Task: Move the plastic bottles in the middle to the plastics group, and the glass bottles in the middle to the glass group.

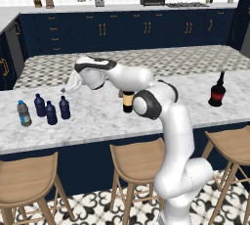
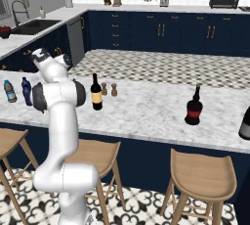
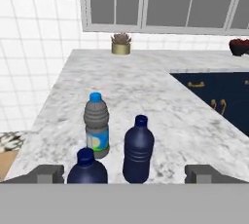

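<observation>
Marble table (image 1: 97, 116) running across a navy-cabinet kitchen, stools (image 1: 139, 163) lining its near edge. Standing at the far left end: water bottle (image 1: 23, 113) with three navy bottles (image 1: 51, 113) just beside it. Wine bottle (image 2: 96, 92) standing mid-table, half hiding behind the arm in the left view; red-label bottle (image 2: 194, 105) well apart, rightward. Gripper (image 3: 124, 174) hovering over the navy bottles, jaws spread, holding nothing

Both base views look forward and down over the table (image 1: 97, 121); the hand view sits close and low above it.
</observation>
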{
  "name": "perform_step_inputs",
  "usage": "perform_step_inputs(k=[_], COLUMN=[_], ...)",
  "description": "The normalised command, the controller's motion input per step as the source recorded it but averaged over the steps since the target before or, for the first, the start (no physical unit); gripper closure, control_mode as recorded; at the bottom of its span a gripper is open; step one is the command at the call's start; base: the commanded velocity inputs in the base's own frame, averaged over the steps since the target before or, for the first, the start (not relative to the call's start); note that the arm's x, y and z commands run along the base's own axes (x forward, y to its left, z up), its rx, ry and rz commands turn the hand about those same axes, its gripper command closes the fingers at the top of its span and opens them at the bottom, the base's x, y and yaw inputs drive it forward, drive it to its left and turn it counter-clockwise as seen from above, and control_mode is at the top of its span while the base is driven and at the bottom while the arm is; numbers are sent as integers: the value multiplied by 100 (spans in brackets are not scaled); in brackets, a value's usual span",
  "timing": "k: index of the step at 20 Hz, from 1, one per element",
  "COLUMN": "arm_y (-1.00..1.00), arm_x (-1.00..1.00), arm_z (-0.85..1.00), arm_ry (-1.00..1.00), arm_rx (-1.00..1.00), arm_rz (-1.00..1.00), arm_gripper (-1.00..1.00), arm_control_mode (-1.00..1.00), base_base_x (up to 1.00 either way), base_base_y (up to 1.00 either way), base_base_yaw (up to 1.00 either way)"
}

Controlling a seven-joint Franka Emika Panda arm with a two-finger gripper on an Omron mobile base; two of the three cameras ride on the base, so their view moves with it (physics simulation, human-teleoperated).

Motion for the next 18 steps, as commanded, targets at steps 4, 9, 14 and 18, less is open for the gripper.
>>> perform_step_inputs(k=[4, 9, 14, 18], arm_y=[-44, -71, -74, -48], arm_x=[-38, -54, -68, -38], arm_z=[45, 30, 25, 80], arm_ry=[0, 0, 0, 10], arm_rx=[0, 0, 0, -2], arm_rz=[-13, -20, -24, -29], arm_gripper=[-100, -100, -100, -100], arm_control_mode=[-100, -100, -100, -100], base_base_x=[0, 0, 0, 0], base_base_y=[0, 0, 0, 0], base_base_yaw=[0, 0, 0, 0])
